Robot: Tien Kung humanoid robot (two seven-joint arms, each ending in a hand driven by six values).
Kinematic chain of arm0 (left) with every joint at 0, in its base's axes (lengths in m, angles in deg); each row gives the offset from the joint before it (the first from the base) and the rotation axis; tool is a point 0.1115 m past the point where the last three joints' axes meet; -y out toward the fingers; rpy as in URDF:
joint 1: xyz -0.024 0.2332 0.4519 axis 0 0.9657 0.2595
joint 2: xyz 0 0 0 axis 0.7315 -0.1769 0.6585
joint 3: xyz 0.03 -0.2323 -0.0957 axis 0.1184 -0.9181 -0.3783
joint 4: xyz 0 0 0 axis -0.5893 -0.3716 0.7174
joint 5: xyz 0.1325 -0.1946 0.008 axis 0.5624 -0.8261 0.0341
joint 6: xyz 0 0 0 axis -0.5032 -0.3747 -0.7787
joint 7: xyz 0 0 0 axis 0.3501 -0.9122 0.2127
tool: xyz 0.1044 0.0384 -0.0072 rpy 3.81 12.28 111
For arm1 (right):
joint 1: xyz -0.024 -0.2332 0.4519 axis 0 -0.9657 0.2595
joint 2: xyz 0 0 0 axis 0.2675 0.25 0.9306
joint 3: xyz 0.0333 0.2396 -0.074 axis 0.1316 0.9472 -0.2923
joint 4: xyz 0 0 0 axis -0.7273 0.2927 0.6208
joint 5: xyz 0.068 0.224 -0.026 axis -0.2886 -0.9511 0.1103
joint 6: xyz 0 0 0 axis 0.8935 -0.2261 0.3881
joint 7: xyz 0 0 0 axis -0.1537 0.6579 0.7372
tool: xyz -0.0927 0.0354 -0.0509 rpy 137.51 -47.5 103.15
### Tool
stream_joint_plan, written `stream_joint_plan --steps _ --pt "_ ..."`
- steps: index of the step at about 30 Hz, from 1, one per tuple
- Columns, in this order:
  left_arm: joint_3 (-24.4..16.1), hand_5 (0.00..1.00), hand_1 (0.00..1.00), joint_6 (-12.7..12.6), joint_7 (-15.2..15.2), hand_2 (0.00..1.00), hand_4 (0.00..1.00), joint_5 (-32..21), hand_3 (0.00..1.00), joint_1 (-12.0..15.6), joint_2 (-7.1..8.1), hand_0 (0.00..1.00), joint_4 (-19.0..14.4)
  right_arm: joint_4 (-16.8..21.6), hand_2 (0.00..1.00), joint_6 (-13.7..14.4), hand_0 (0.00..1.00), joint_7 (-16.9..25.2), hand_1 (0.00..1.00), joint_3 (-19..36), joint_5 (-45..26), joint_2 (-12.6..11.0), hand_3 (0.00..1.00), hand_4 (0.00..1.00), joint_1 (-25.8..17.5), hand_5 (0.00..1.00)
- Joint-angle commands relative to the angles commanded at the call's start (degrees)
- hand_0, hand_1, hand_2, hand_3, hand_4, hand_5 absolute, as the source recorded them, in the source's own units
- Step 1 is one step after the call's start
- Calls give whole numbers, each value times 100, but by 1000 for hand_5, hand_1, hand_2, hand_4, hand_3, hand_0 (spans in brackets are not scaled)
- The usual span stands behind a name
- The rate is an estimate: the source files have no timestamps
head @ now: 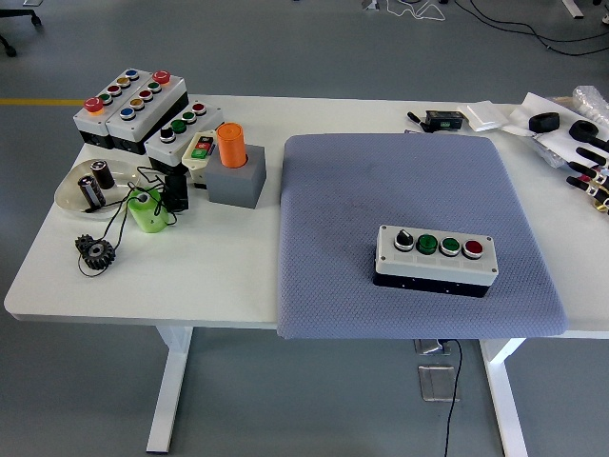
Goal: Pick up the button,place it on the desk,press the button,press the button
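1. Head view, main item: four-control button box, grey lid on a black base, lying flat on the blue-grey mat in its near right part; controls face up, so they can be pressed from above
2. Controls on that box, left to right: black selector knob, green button, a second green button, red button
3. Mat: covers the right half of the white worktop, probably as a soft, non-slip pad for the working area
4. Right hand: only dark fingers show at the picture's right edge, beside the clutter there and well apart from the box; too little shows to tell whether they are spread or curled; nothing seen in them
5. Left hand: out of view
6. Spare stock, far left: three further button boxes, set aside clear of the mat
7. Other left-side items: orange cylinder standing in a grey block; clear dish holding small cylinders; green roll; black gear
8. Judgement: box appears already placed, so the presses look to be what remains
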Motion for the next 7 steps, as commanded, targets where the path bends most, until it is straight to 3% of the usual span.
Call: stream_joint_plan --steps 7 --pt "-50 998 696 1 -24 693 316 93 507 42 0 645 0 -33 784 -11 815 -7 745 -16 -16 7 739 559 -17 575"
